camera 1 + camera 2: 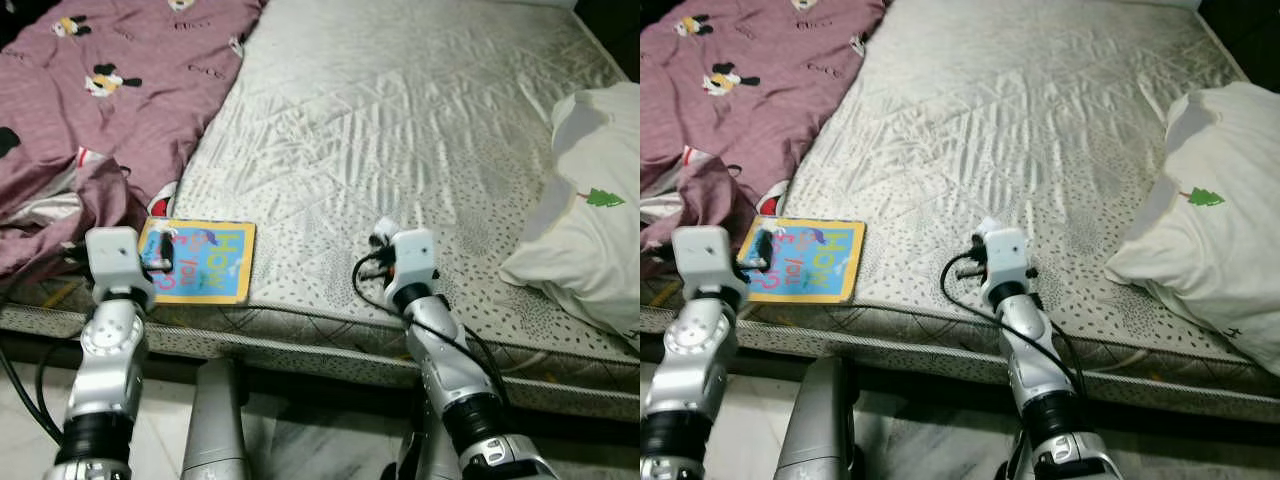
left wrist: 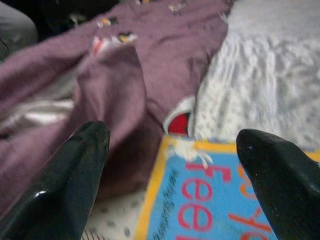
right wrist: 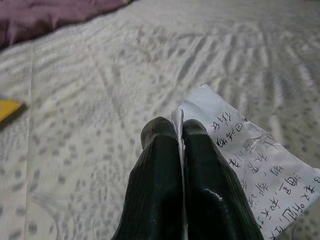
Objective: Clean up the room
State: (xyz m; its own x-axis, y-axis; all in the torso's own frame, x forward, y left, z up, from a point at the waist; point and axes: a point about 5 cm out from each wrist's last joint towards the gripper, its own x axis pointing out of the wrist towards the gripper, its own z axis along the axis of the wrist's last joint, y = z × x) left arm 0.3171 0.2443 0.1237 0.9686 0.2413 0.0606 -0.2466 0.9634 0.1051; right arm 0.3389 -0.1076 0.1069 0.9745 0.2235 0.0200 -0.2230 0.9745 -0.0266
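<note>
— Pinching a sheet of paper (image 3: 250,165), is that what the right hand (image 3: 172,131) is doing?

— Yes. Its two black fingers (image 3: 155,180) are pressing together with the paper's edge caught between them. The sheet is creased, has handwriting on it, and is sticking out to one side of the fingertips over the mattress (image 1: 400,130).

— And where is that hand sitting?

— It is hovering over the near part of the bare, quilted mattress, close to the front edge, roughly in the middle of the bed.

— What is the left hand (image 2: 172,137) doing?

— Its fingers (image 2: 65,185) are standing wide apart, gripping nothing. It is hanging just above the near corner of a children's book (image 1: 205,262) with a blue cover, yellow border and red lettering.

— Where is the book lying?

— Flat on the mattress at the front edge, toward the robot's left. Its far corner is touching a crumpled maroon blanket (image 1: 120,90) printed with cartoon mice, which is covering the bed's left side.

— Anything on the other side?

— A white pillow (image 1: 590,210) with a small green tree on it is lying at the right edge, well apart from the right hand.
</note>
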